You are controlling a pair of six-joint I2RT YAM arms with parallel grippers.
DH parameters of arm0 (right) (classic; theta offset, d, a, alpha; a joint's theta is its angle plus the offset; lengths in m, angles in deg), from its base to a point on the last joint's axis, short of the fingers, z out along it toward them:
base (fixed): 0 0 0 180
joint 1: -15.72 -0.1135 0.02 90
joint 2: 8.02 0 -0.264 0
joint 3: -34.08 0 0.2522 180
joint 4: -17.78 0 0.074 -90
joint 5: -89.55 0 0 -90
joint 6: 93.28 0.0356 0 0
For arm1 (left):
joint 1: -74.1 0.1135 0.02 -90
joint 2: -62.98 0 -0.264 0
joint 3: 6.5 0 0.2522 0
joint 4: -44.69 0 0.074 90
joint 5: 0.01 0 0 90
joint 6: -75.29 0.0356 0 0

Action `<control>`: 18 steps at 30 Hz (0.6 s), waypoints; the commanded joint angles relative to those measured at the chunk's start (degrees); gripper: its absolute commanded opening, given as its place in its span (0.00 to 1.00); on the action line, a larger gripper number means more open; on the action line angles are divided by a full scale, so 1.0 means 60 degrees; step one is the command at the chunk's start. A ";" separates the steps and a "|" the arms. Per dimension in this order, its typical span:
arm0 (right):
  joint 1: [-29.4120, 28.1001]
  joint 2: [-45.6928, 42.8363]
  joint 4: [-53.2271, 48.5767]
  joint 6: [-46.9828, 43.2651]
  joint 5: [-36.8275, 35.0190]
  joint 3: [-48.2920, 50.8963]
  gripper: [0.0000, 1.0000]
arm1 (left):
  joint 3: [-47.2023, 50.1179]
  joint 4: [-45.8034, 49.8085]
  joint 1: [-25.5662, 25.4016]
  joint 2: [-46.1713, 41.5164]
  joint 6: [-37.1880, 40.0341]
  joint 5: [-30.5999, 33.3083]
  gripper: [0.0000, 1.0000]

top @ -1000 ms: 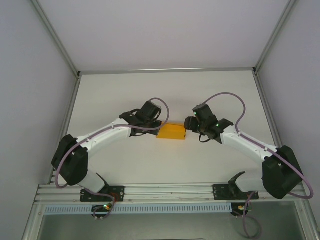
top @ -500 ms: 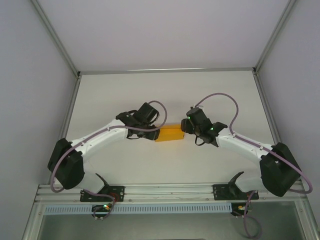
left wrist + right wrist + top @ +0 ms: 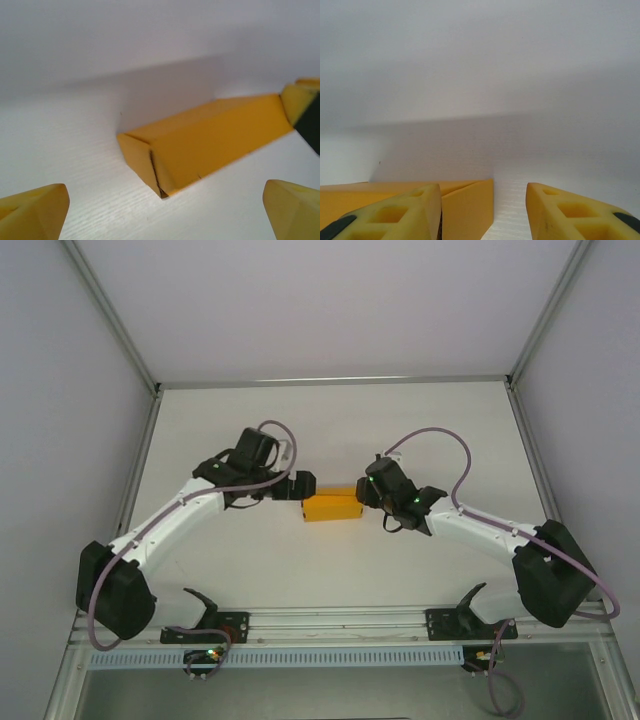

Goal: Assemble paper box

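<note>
The paper box is a small closed orange-yellow box lying flat mid-table. In the left wrist view the paper box lies ahead with its folded end flap facing me. My left gripper stands wide open just left of it, and the left gripper has nothing between its fingers. My right gripper is at the box's right end. The right gripper is open with the box's end between its jaws, one finger against the card, the other finger apart from it.
The white table is bare around the box, with grey walls left, right and behind. An aluminium rail runs along the near edge where both arm bases sit.
My left gripper opened and drew back to the left. The right gripper moved left onto the box's end, its jaws narrowing a little. The box shifted slightly left.
</note>
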 commanded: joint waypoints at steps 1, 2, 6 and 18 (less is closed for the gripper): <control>-0.0141 0.0848 -0.2152 -0.0105 -0.0024 0.0808 0.44 | 0.0753 -0.1424 0.0626 0.0168 -0.0790 -0.1518 1.00; -0.0152 0.0905 -0.2208 -0.0086 -0.0069 0.0793 0.43 | 0.0962 -0.1762 0.0801 0.0289 -0.0918 -0.1800 1.00; -0.0150 0.0979 -0.2218 -0.0031 -0.0082 0.0790 0.43 | 0.1698 -0.2520 0.1224 0.0603 -0.1203 -0.2454 0.95; -0.0149 0.1116 -0.1604 0.0064 0.0240 0.1192 0.41 | 0.3038 -0.4020 0.1394 0.1798 -0.1202 -0.3381 0.43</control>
